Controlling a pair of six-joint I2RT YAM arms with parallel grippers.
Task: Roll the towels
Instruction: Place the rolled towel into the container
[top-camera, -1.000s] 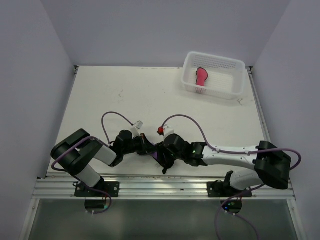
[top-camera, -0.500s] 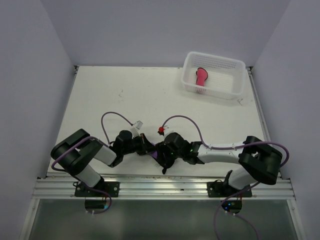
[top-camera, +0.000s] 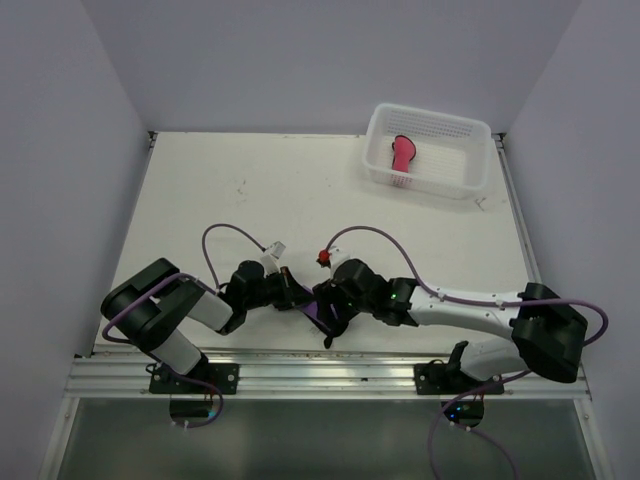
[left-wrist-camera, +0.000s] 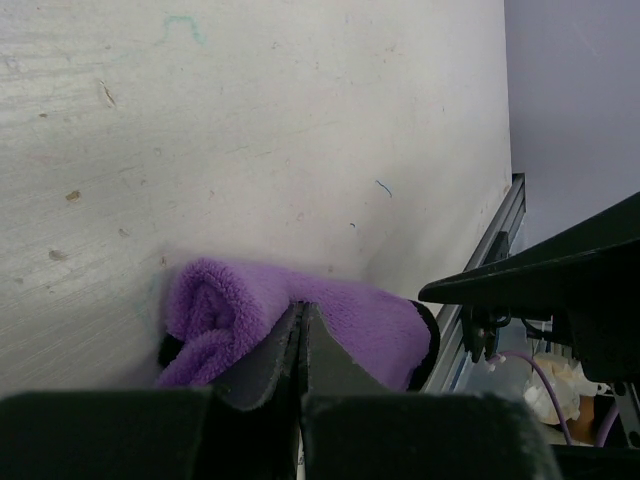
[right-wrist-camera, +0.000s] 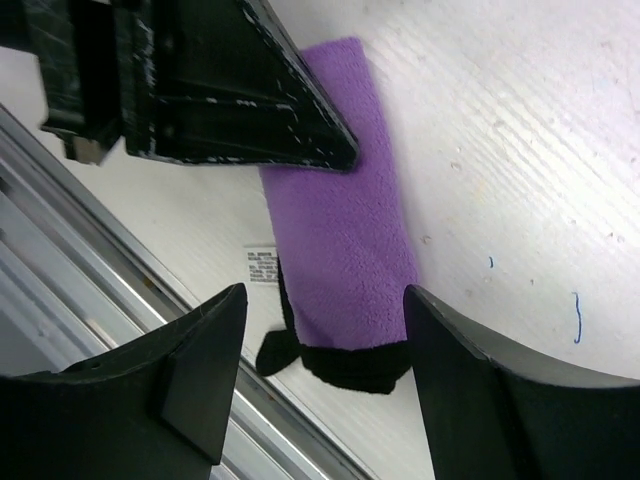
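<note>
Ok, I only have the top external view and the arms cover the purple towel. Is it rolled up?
Observer: Not yet. The left wrist view shows the purple towel as a long strip lying on the table, with only one end curled over.
Operator: Is the left gripper open?
Observer: No, the left gripper is shut, its tips against the towel. I cannot tell whether fabric is pinched.
Operator: And the right?
Observer: The right gripper is open, one finger on either side of the towel's black-trimmed end.
</note>
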